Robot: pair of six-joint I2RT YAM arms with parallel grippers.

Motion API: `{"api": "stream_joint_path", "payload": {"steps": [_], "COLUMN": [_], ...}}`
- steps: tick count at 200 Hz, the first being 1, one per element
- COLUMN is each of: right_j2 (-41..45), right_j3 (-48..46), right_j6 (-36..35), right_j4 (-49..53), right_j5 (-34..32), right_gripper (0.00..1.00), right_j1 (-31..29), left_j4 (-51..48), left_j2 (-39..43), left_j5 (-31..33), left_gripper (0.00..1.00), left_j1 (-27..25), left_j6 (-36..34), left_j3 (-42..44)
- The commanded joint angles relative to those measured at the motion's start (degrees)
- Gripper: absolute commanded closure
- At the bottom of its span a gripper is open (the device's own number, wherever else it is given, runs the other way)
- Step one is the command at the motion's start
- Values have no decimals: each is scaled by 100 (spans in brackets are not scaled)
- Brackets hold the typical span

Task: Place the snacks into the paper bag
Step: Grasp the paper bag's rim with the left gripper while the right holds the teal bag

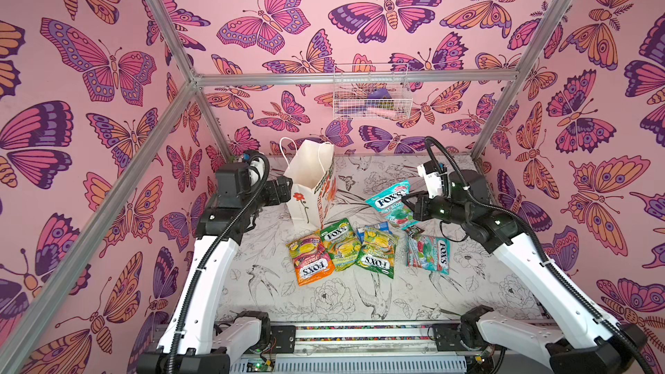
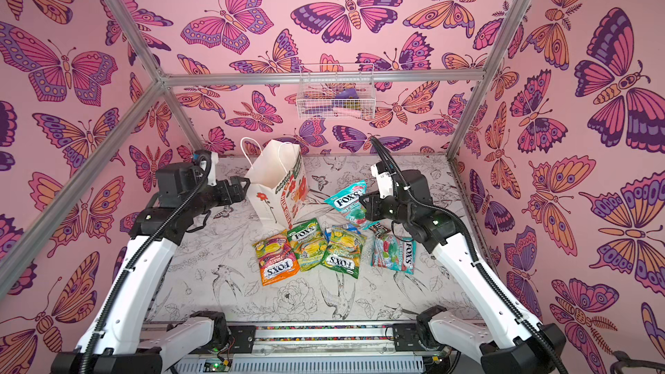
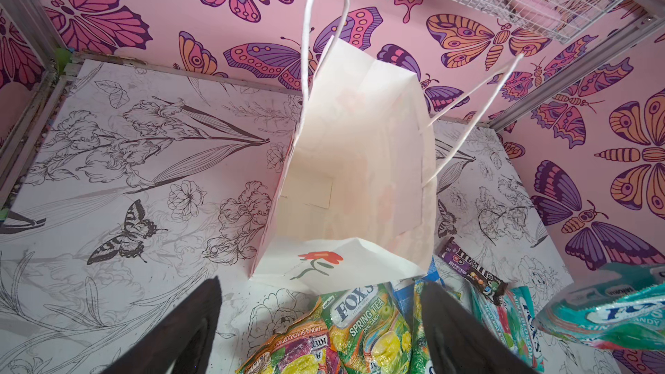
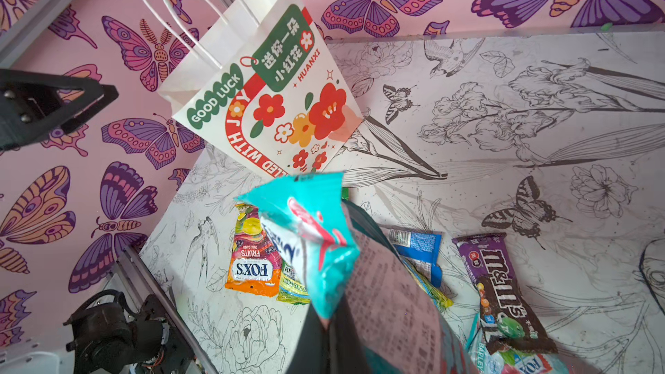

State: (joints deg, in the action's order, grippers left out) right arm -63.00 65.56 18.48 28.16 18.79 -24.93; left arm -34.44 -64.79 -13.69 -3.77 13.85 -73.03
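Zero snacks point(image 1: 311, 264) in the paper bag point(image 3: 360, 174); right fingers point(image 4: 309, 350) clamped on a teal packet point(image 1: 388, 203) beside it, left fingers point(image 3: 187, 329) apart, six more lie on the tabletop point(image 1: 360, 300).

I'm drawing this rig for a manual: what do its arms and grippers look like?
The left arm and right arm have white shell links with black joints, each trailed by black ribbed cable conduit zip-tied on. The left gripper and right gripper are black with tapered fingers.
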Motion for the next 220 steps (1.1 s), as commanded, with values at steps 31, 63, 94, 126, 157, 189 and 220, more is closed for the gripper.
{"api": "stream_joint_path", "payload": {"steps": [31, 63, 94, 126, 157, 189, 220], "right_j2": [130, 153, 201, 266, 287, 246, 236], "right_j3": [225, 234, 243, 170, 119, 110, 83], "right_j6": [-377, -345, -380, -402, -397, -357, -319], "right_j4": [-42, -100, -84, -126, -184, -249, -281], "right_j5": [176, 242, 222, 160, 160, 168, 163], "right_gripper": [100, 100, 100, 100, 100, 100, 100], "right_j1": [-47, -52, -53, -59, -54, -49, -53], "left_j4": [-374, -345, -344, -337, -329, -291, -292], "left_j2": [-505, -1070, -1542, -1933, -2092, -2199, -2291], "left_j5": [206, 365, 497, 499, 476, 448, 331], "left_gripper": [14, 19, 23, 25, 33, 45, 61], "left_j1": [-3, -10, -14, -14, -7, -11, -5], "left_j6": [-420, -418, -477, -479, -497, -541, -619], "left_j3": [-531, -772, -1048, -1226, -1293, -1305, -1289]}}
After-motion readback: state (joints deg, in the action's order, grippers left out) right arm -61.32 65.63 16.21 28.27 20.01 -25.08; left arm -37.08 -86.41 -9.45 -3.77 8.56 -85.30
